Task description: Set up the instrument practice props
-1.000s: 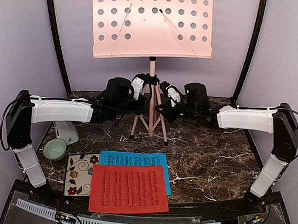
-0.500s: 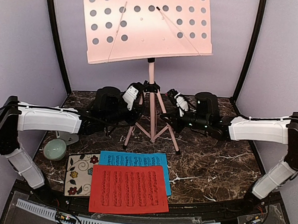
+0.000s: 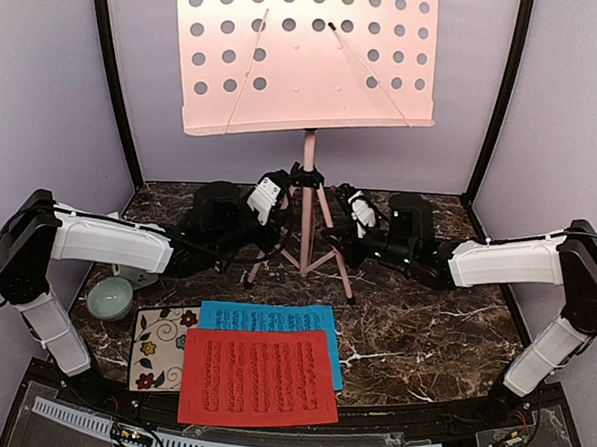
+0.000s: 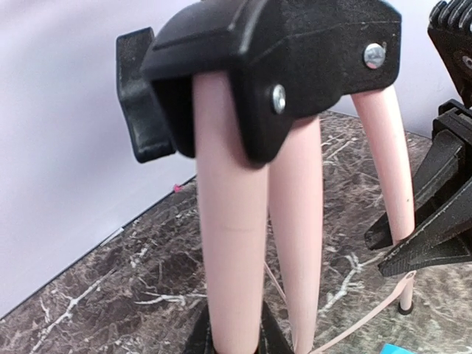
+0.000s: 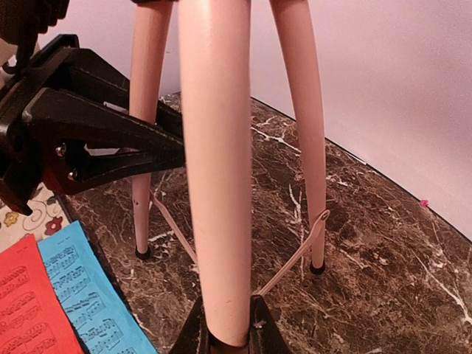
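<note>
While L & R jaws stay clamped on music stand (image 3: 307, 199) legs, its desk (image 3: 305, 104) has shifted right & levelled.

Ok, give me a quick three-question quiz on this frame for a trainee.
1. True or false: the red sheet lies partly over the blue sheet.
2. The left gripper and right gripper are each shut on: A) the perforated desk; B) a leg of the music stand; C) a sheet.
3. Fill in: the green bowl sits on the robot's ___ side of the floral tile.
Key: 1 true; 2 B; 3 left.
</note>
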`<state>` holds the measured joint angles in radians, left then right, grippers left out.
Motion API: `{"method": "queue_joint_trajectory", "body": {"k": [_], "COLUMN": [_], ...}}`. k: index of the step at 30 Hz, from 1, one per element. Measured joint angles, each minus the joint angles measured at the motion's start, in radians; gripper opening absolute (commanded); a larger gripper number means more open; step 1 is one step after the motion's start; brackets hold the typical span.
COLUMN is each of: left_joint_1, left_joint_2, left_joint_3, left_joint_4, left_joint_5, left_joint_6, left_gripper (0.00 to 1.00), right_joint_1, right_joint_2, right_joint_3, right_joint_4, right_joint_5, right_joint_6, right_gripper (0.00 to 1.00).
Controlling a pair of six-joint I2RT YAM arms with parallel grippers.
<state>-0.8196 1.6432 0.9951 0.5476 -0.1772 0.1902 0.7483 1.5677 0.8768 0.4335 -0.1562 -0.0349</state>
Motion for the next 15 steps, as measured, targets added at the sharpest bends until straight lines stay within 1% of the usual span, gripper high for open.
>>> {"method": "queue_joint_trajectory", "body": {"k": [7, 15], "left_joint_1": [0.042, 0.117], "left_joint_2": [0.107, 0.225], "left_joint_3": [0.051, 0.177], "left_joint_4": [0.114, 0.140], "left_joint_5": [-0.078, -0.074], "left_joint_6": [0.062, 0.080], "left_gripper": [0.00, 0.00], "right_joint_1": [-0.020, -0.067], "right_joint_2": [0.129, 0.282], "right_joint_3": [0.114, 0.300], "right_joint_4": [0.028, 0.011], "right_joint_5": [0.067, 0.078], "right_joint_6": [-0.033, -0.050], "right_gripper": [0.00, 0.00]}}
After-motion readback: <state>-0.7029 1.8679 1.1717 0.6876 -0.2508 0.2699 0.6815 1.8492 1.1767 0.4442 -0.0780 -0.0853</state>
